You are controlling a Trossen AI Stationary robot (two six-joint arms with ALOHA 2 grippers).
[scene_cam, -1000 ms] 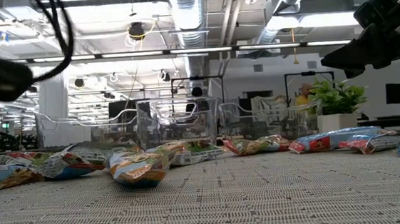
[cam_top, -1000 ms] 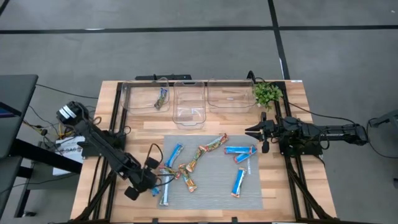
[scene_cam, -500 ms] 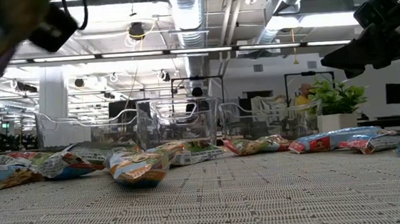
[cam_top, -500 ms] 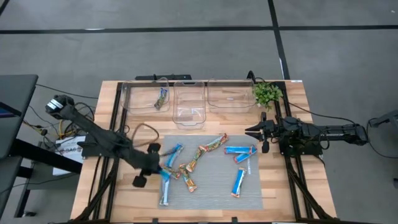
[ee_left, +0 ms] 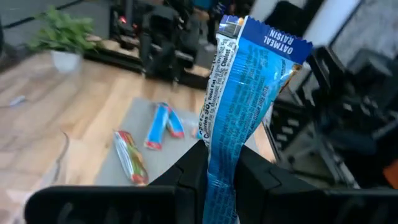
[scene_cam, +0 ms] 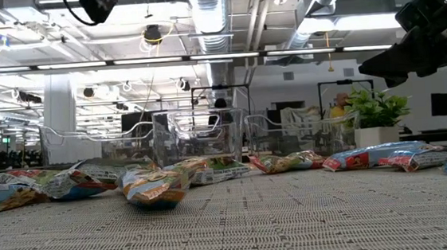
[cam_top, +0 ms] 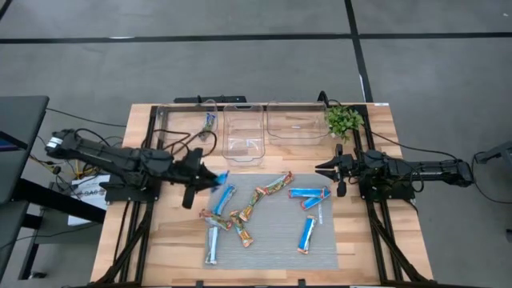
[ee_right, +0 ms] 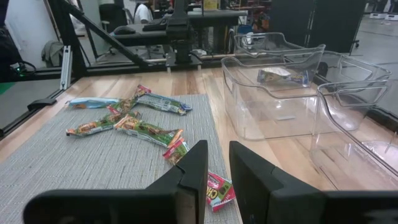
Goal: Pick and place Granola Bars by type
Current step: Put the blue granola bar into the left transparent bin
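Granola bars lie scattered on a grey mat [cam_top: 320, 248]: multicoloured ones [cam_top: 270, 187] mid-mat, blue ones [cam_top: 309, 194] to the right and near left [cam_top: 213, 246]. My left gripper [cam_top: 208, 174] hangs above the mat's far-left corner, shut on a blue-and-white bar [ee_left: 249, 81]. One more bar [cam_top: 210, 122] lies in the left clear bin [cam_top: 172, 128]. My right gripper [cam_top: 326, 170] waits part open at the table's right side, above the mat's edge, with nothing between its fingers [ee_right: 194, 163]. My left gripper pinches the blue-and-white bar between its two fingers at the bar's near end [ee_left: 219, 158]. The fingers lie almost level and point toward the table's right. Most of the bar [cam_top: 219, 177] sticks out past the fingertips, along them, lifted clear of the mat.
Three clear bins stand in a row at the far edge; the middle one [cam_top: 244, 138] and the right one [cam_top: 294, 124] hold no bars. A small potted plant [cam_top: 344, 120] stands at the far right. Bare wood lies left and right of the mat.
My left gripper has risen from the mat's near-left part and gone toward the far edge. It has tipped from pointing down to almost level. The blue-and-white bar came up with it, clear of the mat. The other bars have stayed where they were.
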